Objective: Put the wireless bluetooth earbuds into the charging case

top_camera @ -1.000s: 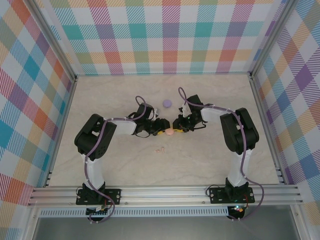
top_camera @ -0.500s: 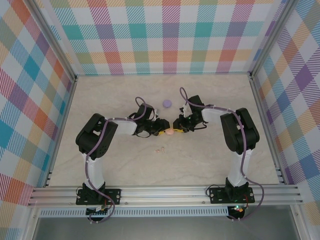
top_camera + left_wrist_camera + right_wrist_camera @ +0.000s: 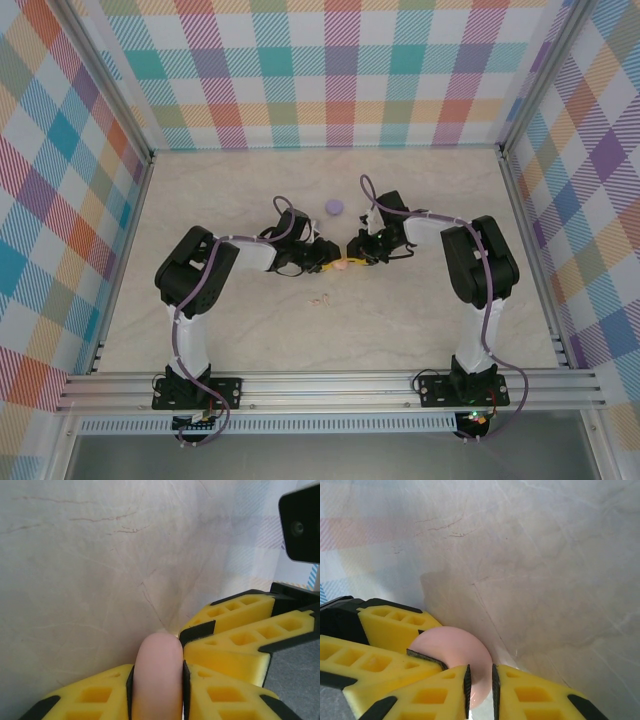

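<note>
Marble table (image 3: pixel 430 320); both jaws clamp pink case (image 3: pixel 157 680); plaid walls (image 3: pixel 340 80).

Left end effector (image 3: pixel 158 680) at bottom edge: two yellow foam-like fingers (image 3: pixel 95 697) pressed against both flat sides of pale pink charging case (image 3: pixel 159 655). Case stands edge-on, rounded rim up. Right end effector (image 3: pixel 200 636) enters from right, yellow fingertips touching case's right side. Black camera housing (image 3: pixel 300 527) at top right. Pale marbled bench (image 3: pixel 90 570) behind, thin reddish veins.
</note>
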